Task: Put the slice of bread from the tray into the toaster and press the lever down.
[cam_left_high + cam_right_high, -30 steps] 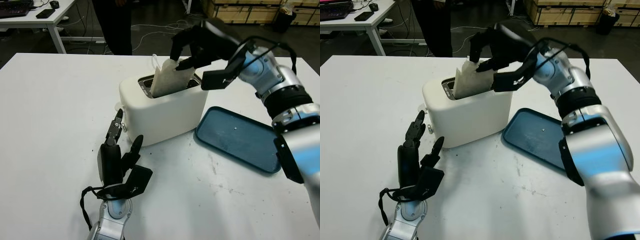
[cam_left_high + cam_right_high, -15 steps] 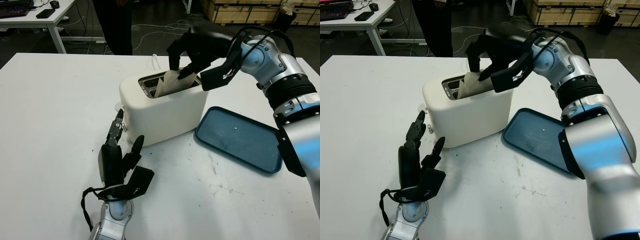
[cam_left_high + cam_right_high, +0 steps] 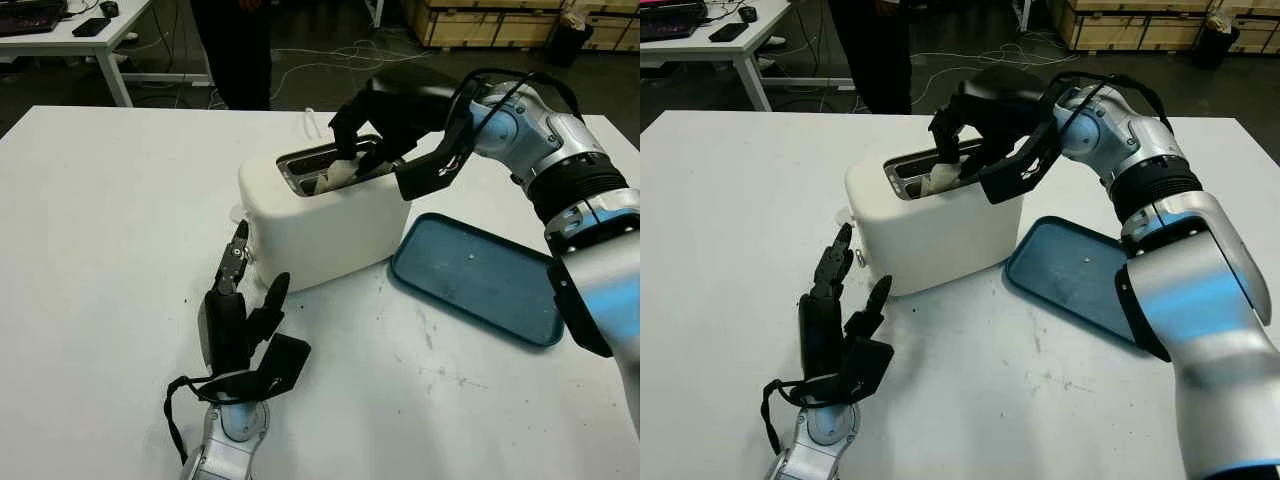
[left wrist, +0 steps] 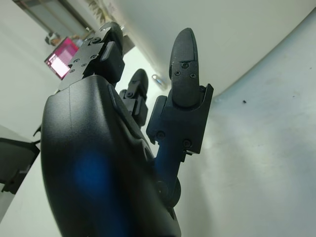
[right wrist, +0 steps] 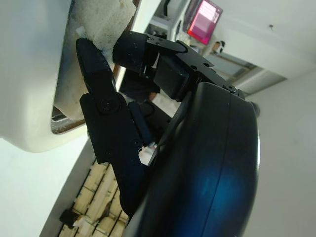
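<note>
The left hand (image 3: 240, 325) waits open at seven o'clock of the white plastic toaster (image 3: 325, 210), while the right hand (image 3: 385, 125) pinches the pale bread slice (image 3: 335, 176) in the slot and should release straight up, then the left hand should depress the lever.

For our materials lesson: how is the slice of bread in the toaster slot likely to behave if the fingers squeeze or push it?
The slice of bread looks soft and porous, so it probably dents or tears under the right hand. Being thin, it likely bends rather than stays stiff. It seems light, so the toaster slot should guide it down easily.
</note>
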